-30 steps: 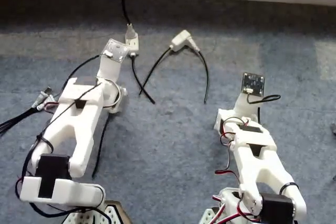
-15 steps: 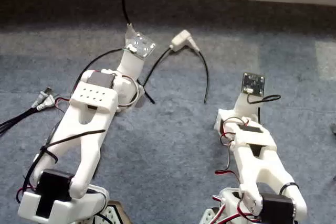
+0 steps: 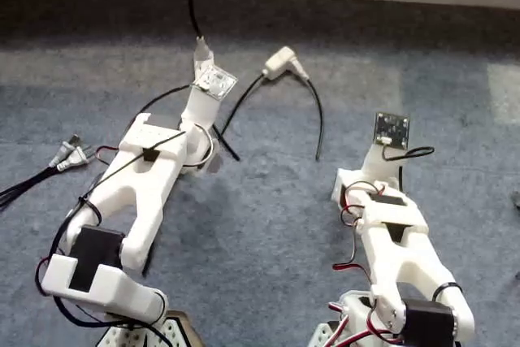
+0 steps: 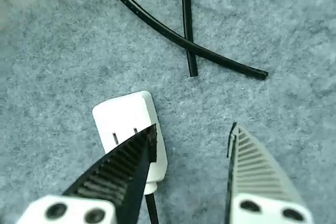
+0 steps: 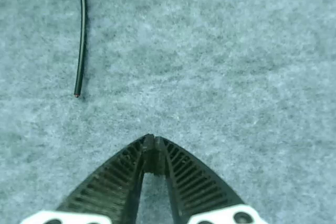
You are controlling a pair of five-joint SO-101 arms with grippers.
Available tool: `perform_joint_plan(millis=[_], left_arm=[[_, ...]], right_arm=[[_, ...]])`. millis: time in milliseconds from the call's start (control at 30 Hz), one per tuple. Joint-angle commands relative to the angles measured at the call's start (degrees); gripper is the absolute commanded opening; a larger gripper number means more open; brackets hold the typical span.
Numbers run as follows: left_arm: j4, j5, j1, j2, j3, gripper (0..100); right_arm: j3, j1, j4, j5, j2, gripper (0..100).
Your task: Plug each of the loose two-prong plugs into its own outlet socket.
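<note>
A white outlet socket with two slots lies on the grey carpet, its black cord running away from its back. My left gripper hovers open just over it, the black finger covering one edge and the pale finger standing off to the side over bare carpet. From above, the left arm's wrist hides that socket. A second white socket piece lies further right. Two grey two-prong plugs rest at the far left. My right gripper is shut with nothing in it, low over the carpet.
Two black cords cross near the socket, and one cord end lies ahead of the right gripper. Black cables curve from the second socket piece toward the middle. A dark strip and a pale wall bound the far side.
The left arm swung its wrist to the right, then drew back a little. The right arm has not moved.
</note>
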Motion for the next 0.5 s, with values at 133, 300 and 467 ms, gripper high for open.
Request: perform_joint_plan(millis=[133, 300, 467], left_arm=[[-0.6, 0.6, -0.7, -0.1, -1.1, 22], [-0.6, 0.6, -0.4, 0.0, -1.0, 22], [0.8, 0.6, 0.2, -2.2, -2.2, 22]], right_arm=[[-2.8, -0.5, -0.1, 0.6, -0.2, 0.8], [-2.8, -0.5, -0.1, 0.6, -0.2, 0.8], [-2.8, -0.5, -0.1, 0.6, -0.2, 0.8]])
